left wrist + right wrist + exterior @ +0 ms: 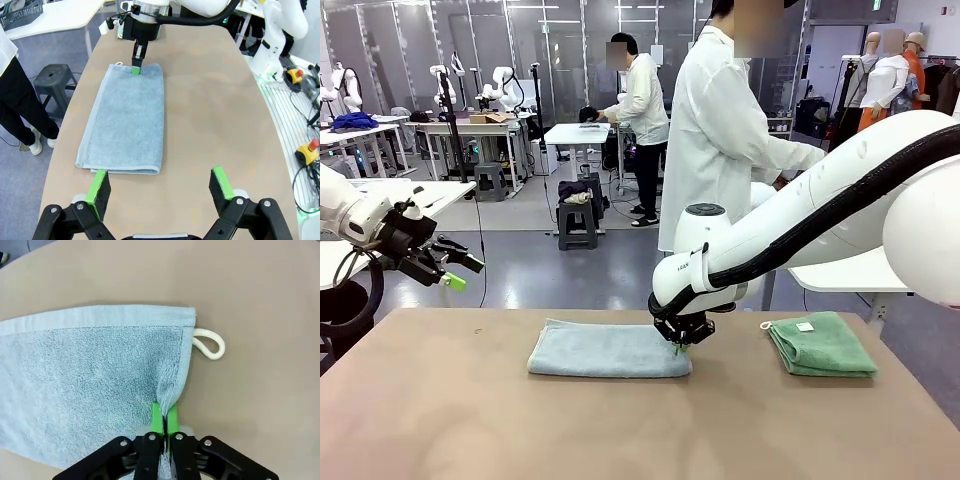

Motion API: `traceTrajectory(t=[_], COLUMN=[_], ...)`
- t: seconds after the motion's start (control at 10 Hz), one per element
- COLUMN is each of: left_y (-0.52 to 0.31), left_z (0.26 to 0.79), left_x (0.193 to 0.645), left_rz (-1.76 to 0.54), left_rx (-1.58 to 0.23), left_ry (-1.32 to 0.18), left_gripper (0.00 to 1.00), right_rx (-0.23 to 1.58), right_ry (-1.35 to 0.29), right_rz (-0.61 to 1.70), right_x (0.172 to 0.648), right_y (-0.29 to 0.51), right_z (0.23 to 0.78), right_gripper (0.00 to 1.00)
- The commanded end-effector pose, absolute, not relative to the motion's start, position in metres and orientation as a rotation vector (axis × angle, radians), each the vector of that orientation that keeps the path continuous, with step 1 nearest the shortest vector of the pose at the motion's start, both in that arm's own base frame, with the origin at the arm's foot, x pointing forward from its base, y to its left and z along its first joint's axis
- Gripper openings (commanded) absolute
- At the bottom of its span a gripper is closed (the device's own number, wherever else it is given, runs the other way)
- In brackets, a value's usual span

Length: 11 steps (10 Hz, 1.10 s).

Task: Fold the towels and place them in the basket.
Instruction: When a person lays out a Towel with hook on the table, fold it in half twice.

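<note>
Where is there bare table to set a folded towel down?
Bare tabletop spans the near side and the left, up to the grey-blue towel. A narrower bare gap lies between that towel and the folded green towel. It is crowded at the grey-blue towel's right end, where the right gripper pinches its edge.

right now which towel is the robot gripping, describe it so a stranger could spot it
On the brown table, look near the middle, under the right gripper. The pale grey-blue towel lies there, folded long and flat, with a white loop at its pinched end. The green towel to its right is a smaller, thicker stack.
</note>
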<state>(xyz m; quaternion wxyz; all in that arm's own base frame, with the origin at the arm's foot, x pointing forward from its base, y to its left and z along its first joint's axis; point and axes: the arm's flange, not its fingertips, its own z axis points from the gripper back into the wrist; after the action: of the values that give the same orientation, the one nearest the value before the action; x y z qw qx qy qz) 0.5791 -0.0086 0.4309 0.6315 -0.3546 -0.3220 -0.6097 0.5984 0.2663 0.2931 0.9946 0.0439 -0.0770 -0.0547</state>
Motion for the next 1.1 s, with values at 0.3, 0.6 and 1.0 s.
traceTrajectory(t=[0.3, 0.6, 1.0], left_y=[-0.010, -0.010, -0.010], left_z=[0.431, 0.431, 0.431], left_x=[0.576, 0.576, 0.576], left_rz=[-1.395, -1.395, -1.395], left_rx=[-0.814, -0.814, -0.814], left_ry=[-0.736, -0.736, -0.736], left_gripper=[1.00, 1.00, 1.00], right_rx=[0.085, 0.070, 0.044], right_ry=[-0.179, -0.199, -0.310], right_rz=[-0.038, -0.049, -0.018], right_x=[0.598, 0.586, 0.581], right_y=[0.229, 0.180, 0.165], right_z=[0.293, 0.310, 0.345], right_gripper=[0.00, 0.00, 0.00])
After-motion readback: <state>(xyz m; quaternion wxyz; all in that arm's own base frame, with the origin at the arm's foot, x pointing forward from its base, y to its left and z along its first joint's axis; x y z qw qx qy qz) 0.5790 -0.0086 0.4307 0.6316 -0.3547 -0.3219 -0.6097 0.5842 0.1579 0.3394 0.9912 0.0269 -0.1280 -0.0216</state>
